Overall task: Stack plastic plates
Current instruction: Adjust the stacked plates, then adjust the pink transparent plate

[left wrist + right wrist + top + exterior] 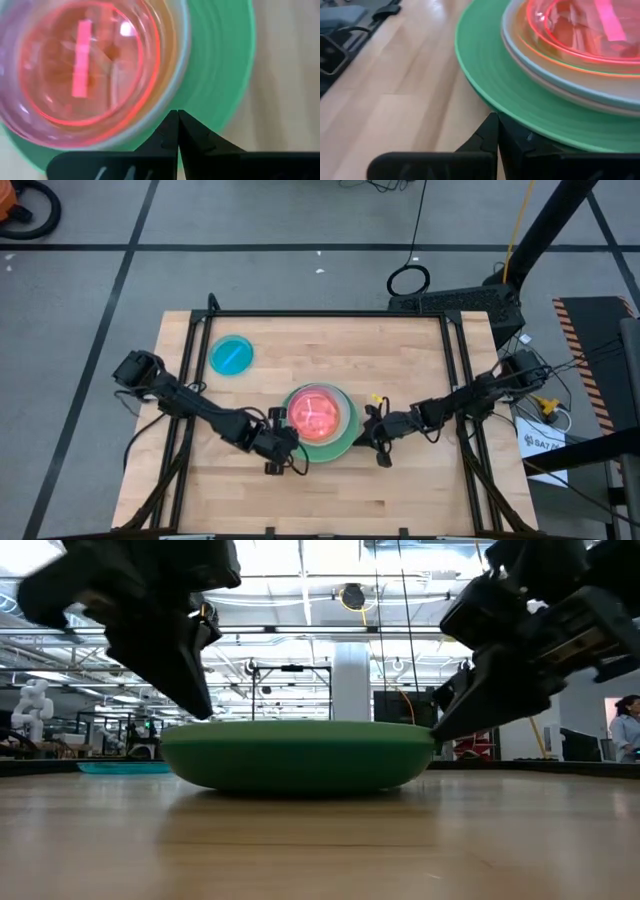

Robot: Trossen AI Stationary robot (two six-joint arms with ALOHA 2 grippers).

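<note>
Between both closed tools (288,446) (372,430) sits the plate stack (320,423).

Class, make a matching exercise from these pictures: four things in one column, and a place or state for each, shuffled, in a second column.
Things:
1. small translucent blue plastic plate
2. large green plastic plate
3. small pink-red plastic plate
4. left gripper

Places or states:
A. bottom of the stack
B. fingers shut, at the stack's rim
C. alone on the wooden table, apart from the stack
D. top of the stack

Pairs: 1-C, 2-A, 3-D, 4-B
</note>
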